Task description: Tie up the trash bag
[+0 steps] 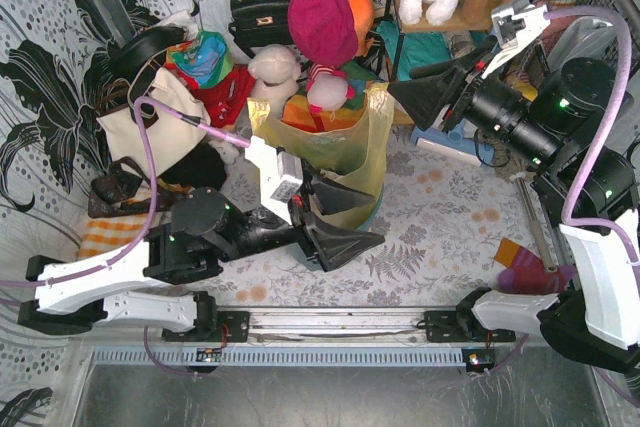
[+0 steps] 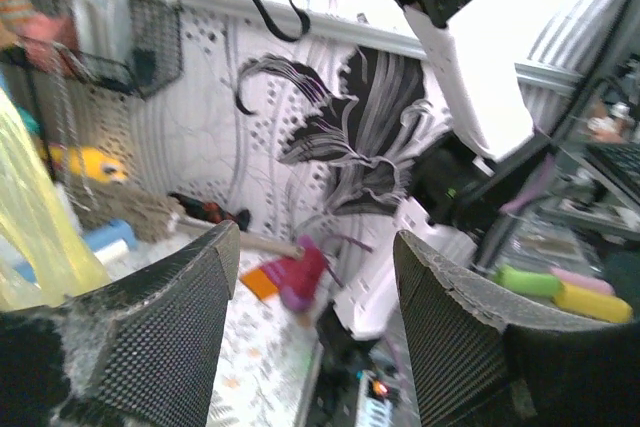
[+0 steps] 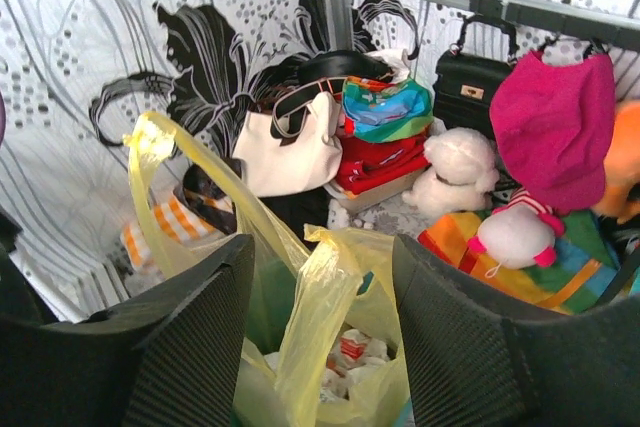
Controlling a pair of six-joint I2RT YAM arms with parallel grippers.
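Note:
The trash bag point(image 1: 335, 147) is thin yellow-green plastic and stands open in a teal bin point(image 3: 268, 292), with crumpled white paper point(image 3: 350, 357) inside. In the right wrist view two handle strips rise from its mouth: one arches high at the left point(image 3: 180, 162), and the other point(image 3: 318, 317) stands between my right gripper's point(image 3: 322, 247) open fingers, touching neither. Seen from above, the right gripper point(image 1: 402, 82) hovers at the bag's upper right. My left gripper point(image 1: 375, 215) is open at the bag's near side, high over the table. It points away from the bag point(image 2: 35, 217) with nothing between its fingers point(image 2: 315, 237).
Behind the bag are a cream tote with black straps point(image 1: 160, 117), a black handbag point(image 1: 262, 12), a pink hat point(image 1: 322, 17) and plush toys point(image 1: 275, 67). A purple and orange object point(image 1: 525, 272) lies on the floral cloth at the right. A metal rail point(image 1: 340, 322) runs along the near edge.

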